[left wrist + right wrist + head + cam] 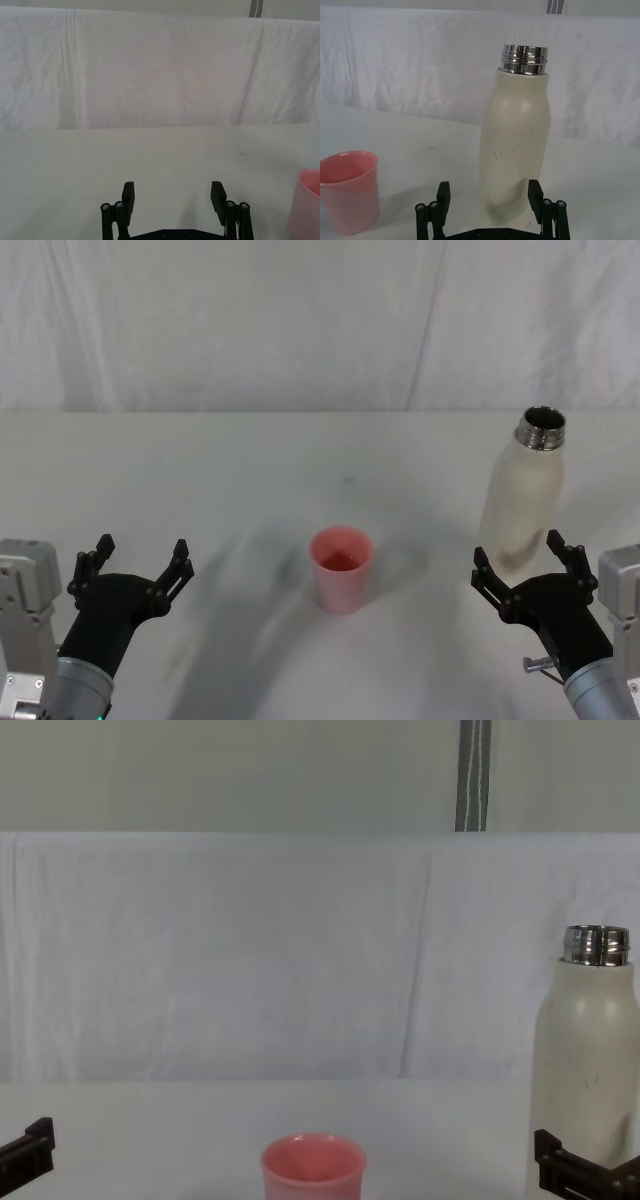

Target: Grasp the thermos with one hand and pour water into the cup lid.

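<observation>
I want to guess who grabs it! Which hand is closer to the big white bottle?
Right. The right hand sits open just before the thermos; the left hand is across the table, beyond the cup lid.

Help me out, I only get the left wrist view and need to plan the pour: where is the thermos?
Observer: The thermos stands upright on the table's right side, its steel neck uncapped.
Operator: Is the right gripper on it?
Observer: No. The right gripper is open just in front of the base, not touching.
Operator: I see a pink edge only. What is it?
Observer: The cup lid, upright at the table's centre, left of the thermos and apart from it.
Operator: And my left gripper?
Observer: The left gripper is open, low on the left, away from both.
</observation>
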Controlling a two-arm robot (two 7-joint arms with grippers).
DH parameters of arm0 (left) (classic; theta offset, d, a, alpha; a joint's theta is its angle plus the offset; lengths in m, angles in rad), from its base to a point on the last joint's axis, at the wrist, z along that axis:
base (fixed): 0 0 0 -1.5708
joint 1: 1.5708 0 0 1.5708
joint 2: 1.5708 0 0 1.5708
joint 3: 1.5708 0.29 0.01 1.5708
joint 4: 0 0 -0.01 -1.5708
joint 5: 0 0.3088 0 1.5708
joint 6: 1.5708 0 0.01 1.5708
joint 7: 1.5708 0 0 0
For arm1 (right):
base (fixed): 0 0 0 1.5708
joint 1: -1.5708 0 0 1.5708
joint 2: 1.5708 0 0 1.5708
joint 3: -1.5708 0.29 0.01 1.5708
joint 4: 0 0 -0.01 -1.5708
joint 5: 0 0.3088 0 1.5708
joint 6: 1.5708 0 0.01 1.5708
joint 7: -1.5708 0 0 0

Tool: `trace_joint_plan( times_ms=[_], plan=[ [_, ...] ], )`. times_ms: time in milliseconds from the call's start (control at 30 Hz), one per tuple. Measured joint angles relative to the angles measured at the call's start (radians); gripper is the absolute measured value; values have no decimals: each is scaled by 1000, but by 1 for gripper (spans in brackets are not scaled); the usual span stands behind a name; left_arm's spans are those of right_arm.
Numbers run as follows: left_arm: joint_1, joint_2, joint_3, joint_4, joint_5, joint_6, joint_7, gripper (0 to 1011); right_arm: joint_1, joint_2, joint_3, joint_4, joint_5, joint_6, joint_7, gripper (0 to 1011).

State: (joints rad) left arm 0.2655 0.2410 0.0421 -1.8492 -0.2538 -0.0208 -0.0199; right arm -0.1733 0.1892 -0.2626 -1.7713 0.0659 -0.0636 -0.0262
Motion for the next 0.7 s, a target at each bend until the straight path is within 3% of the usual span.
trace_joint_plan(
  times_ms=[700],
  plan=[
    [0, 0, 0, 0, 0, 0, 0, 1001, 0, 0, 0, 0, 0, 0, 0, 1001]
  ],
)
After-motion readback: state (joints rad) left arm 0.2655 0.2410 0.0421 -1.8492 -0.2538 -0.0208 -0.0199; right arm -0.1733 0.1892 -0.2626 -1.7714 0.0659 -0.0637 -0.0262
